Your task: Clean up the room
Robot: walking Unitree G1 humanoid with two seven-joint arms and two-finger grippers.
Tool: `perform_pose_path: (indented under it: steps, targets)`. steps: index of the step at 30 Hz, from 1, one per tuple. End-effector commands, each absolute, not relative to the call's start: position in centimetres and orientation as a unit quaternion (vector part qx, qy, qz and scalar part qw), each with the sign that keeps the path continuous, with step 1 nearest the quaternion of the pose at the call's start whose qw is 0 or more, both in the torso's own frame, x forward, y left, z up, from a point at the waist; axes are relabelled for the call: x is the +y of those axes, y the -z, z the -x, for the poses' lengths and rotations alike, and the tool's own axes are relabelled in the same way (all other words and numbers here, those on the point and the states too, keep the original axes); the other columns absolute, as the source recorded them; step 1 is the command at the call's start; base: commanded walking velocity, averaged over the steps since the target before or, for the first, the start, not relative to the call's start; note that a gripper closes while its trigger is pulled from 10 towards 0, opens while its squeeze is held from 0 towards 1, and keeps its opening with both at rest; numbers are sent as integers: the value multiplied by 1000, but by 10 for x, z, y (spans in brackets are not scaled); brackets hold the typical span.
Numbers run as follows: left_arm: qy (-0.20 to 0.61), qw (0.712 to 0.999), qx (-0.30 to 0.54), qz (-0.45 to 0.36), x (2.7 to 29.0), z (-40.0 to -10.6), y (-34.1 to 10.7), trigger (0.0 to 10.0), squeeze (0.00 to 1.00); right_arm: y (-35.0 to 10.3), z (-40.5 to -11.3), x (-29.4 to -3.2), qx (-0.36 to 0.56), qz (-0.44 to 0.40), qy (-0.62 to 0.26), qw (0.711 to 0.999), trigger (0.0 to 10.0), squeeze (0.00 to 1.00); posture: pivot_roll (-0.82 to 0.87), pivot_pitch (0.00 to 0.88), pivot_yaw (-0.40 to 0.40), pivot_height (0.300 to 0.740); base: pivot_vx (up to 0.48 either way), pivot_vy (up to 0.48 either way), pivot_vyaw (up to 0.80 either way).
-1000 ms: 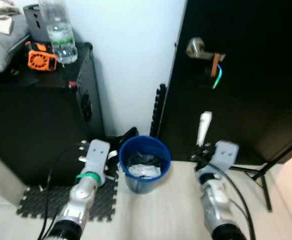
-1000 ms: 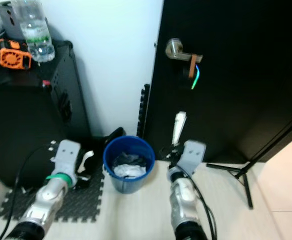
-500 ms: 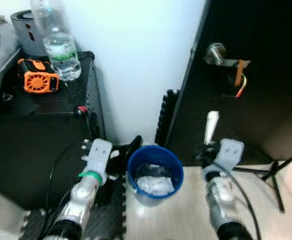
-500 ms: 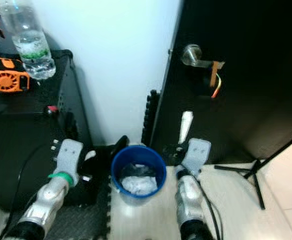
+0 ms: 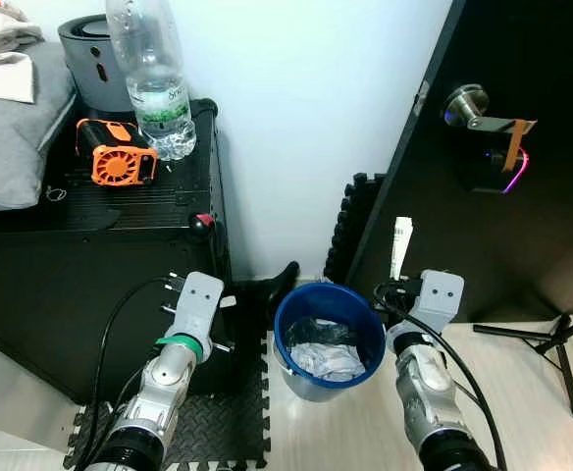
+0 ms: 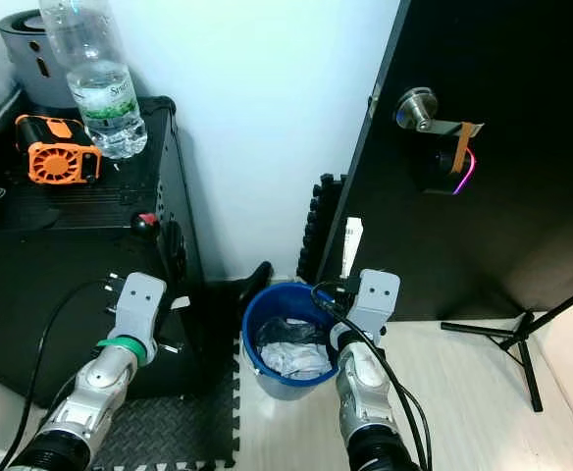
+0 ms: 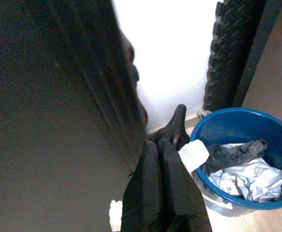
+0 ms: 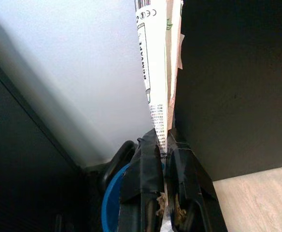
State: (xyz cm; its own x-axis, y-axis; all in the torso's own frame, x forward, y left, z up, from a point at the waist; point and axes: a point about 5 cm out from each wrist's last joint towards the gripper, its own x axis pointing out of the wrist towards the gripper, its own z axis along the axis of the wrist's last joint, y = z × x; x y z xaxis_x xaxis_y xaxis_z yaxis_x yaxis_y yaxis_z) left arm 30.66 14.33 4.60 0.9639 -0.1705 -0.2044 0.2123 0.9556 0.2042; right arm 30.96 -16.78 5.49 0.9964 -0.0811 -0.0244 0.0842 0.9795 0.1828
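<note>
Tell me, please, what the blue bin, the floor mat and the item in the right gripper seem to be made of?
Blue bin: probably smooth plastic, with an evenly coloured rim. Floor mat: likely foam, black, textured, with interlocking toothed edges. White wrapper pinched in the right gripper: thin printed paper or film, creased flat.

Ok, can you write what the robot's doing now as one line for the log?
right gripper: shut on paper wrapper, above blue bin | left gripper: shut, empty | bin: holds crumpled trash
</note>
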Motion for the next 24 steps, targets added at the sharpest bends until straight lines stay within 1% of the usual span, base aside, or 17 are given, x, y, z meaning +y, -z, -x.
perform_pose_path:
  steps: [1, 8, 24]
  targets:
    - [96, 983, 109, -116, 145, -303, -40, 10000, 0, -50, -306, -166, 16, -88, 34, 995, 10000, 0, -24, 26, 29, 720, 0, 0, 0]
    - [96, 983, 106, -117, 145, -303, -40, 10000, 0, -50, -306, -165, 15, -88, 29, 996, 10000, 0, -23, 25, 27, 720, 0, 0, 0]
    - [93, 984, 102, -116, 147, -304, -42, 10000, 0, -50, -304, -162, 15, -89, 19, 996, 10000, 0, -25, 30, 25, 720, 0, -328, 0]
